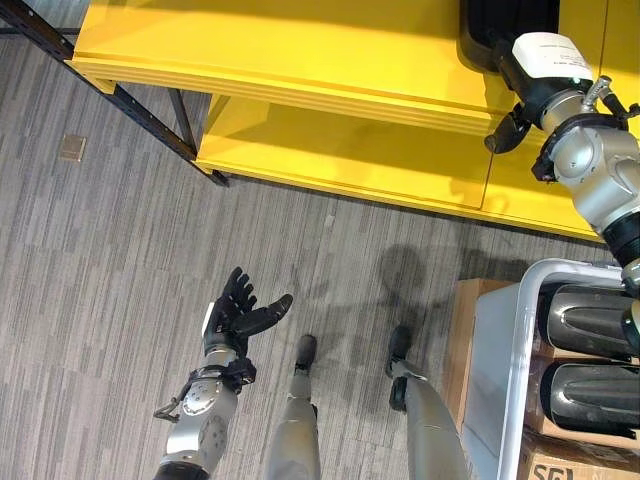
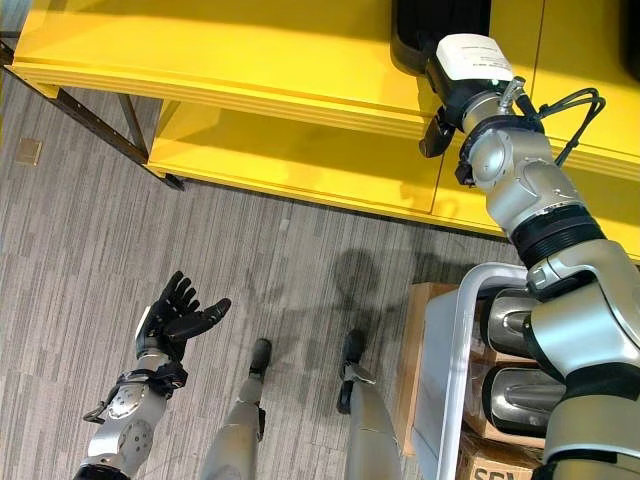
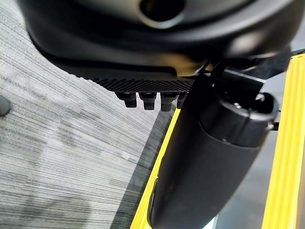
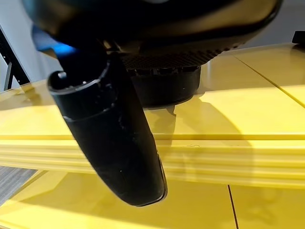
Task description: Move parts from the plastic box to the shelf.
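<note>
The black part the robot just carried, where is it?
The black part sits on the yellow shelf's top level, at the head views' upper right, under the right hand.

Bright, even indoor light from overhead. The yellow shelf [image 1: 330,60] is strongly lit, with soft glare on its top board and a shaded strip under the front lip. Faint diffuse shadows fall on the grey carpet [image 1: 110,250] near the middle of the head views. Both head views are sharp. In the wrist views the left hand [image 3: 200,167] and right hand [image 4: 109,138] are close, dark, blurred; shelf edges behind look soft.
</note>
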Available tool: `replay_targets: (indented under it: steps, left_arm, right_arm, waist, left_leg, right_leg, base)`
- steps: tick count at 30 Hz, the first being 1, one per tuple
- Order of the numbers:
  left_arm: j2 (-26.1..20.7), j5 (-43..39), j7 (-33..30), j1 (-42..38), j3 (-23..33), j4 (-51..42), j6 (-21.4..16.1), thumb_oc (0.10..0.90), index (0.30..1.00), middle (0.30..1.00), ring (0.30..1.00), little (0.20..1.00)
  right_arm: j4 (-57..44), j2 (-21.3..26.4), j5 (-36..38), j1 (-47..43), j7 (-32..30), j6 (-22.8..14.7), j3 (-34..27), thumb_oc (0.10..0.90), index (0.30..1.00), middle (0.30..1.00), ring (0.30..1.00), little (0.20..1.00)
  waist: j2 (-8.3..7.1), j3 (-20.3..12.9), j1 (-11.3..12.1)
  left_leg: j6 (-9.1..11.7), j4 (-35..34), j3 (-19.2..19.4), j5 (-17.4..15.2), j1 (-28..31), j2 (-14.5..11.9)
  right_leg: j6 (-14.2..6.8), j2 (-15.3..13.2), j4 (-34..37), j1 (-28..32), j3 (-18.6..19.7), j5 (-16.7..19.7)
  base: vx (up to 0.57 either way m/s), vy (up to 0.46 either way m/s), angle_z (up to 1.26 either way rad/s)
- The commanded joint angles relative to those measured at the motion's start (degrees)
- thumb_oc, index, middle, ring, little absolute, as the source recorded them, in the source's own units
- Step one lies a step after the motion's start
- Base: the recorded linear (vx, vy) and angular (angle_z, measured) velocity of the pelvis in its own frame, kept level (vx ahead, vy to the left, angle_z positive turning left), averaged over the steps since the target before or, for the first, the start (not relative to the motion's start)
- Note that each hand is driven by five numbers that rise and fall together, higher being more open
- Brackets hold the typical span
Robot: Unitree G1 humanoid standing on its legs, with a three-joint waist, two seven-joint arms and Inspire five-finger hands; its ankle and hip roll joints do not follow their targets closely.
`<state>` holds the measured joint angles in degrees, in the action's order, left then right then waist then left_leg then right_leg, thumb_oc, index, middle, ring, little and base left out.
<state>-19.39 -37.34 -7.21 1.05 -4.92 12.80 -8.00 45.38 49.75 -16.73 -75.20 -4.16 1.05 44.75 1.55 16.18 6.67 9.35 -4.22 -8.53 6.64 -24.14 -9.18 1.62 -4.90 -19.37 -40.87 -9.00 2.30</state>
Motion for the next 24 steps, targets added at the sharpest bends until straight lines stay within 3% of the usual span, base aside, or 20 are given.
replay_targets:
  steps: [1, 24]
  left_arm:
    - [-4.09, -0.56, -0.2, -0.85, -0.68, -7.64, -5.94, 0.9, 1.0, 1.0, 1.0, 1.0]
    - [-5.39, -1.61, 0.14, -0.49, -0.74, -8.5, -6.77, 0.9, 1.0, 1.0, 1.0, 1.0]
  right_arm:
    - [1.8, 0.61, 2.2, -8.87, -2.31, -0.52, 4.45, 0.9, 1.0, 1.0, 1.0, 1.0]
    - [8.43, -1.1, 4.7, -15.76, -3.8, -1.01, 7.94, 0.9, 1.0, 1.0, 1.0, 1.0]
  waist:
    - [0.59, -0.84, 1.06]
    - [0.75, -1.14, 2.55]
  left_leg:
    - [1.32, -0.78, 0.96, 6.85, 10.64, -6.22]
    - [2.13, -0.78, -0.45, 8.62, 8.44, -6.59]
  right_leg:
    - [-7.84, -4.83, 3.27, 0.15, 3.73, 3.31]
    - [-7.84, -4.83, 2.56, -2.01, 3.39, 3.3]
  base:
    - [0.0, 0.0, 0.0]
    - [0.0, 0.0, 0.02]
